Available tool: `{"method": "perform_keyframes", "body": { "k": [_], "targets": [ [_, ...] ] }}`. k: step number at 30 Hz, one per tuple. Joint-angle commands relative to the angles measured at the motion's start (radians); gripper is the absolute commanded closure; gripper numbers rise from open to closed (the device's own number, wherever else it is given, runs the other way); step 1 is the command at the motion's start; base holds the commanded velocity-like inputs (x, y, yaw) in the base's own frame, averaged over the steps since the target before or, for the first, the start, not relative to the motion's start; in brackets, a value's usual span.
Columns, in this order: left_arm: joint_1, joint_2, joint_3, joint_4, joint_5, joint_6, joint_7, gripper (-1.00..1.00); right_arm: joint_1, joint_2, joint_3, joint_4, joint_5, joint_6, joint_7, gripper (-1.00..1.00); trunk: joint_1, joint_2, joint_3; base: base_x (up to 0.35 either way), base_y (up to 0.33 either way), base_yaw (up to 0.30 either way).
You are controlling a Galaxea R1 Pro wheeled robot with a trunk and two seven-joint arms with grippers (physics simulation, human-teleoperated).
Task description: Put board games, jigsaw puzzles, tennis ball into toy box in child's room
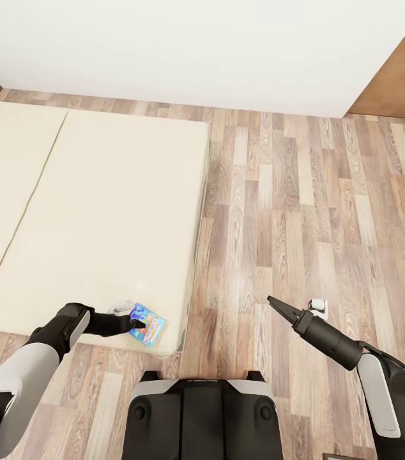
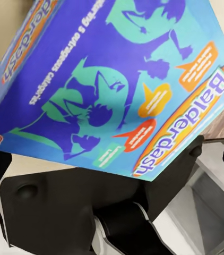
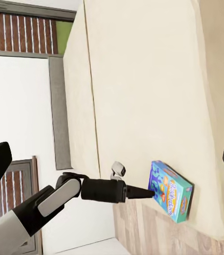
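Left tool [image 1: 140,323] meets the small blue board game [image 1: 148,323] at the near corner of the bed [image 1: 100,211]; we cannot tell whether its fingers clasp the box. Right tool [image 1: 273,302], fingers spread wide and empty, hangs over the wood-plank floor [image 1: 305,211], well apart from the bed.
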State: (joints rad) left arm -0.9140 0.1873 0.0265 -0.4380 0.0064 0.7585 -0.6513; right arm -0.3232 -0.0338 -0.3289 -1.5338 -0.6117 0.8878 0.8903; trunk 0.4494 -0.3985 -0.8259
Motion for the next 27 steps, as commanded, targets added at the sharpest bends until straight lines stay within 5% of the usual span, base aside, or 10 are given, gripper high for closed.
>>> {"method": "perform_keyframes", "body": {
  "k": [1, 14, 27],
  "targets": [
    [0.000, 0.000, 0.003, -0.001, 0.001, 0.004, -0.005, -1.00, 0.000, 0.000, -0.001, 0.000, 0.000, 0.005, 0.003, -1.00, 0.001, -0.001, -0.001, 0.000, 0.000, 0.000],
    [-0.001, 0.002, 0.003, -0.001, 0.007, 0.001, -0.027, -1.00, 0.000, 0.000, -0.001, 0.000, 0.000, 0.005, 0.004, -1.00, 0.001, -0.001, -0.001, 0.000, 0.000, 0.000],
    [0.000, 0.000, 0.004, -0.001, 0.004, 0.001, -0.111, -1.00, 0.000, 0.000, -0.001, 0.000, 0.000, 0.005, 0.004, -1.00, 0.001, -0.001, -0.001, 0.000, 0.000, 0.000]
  ]
}}
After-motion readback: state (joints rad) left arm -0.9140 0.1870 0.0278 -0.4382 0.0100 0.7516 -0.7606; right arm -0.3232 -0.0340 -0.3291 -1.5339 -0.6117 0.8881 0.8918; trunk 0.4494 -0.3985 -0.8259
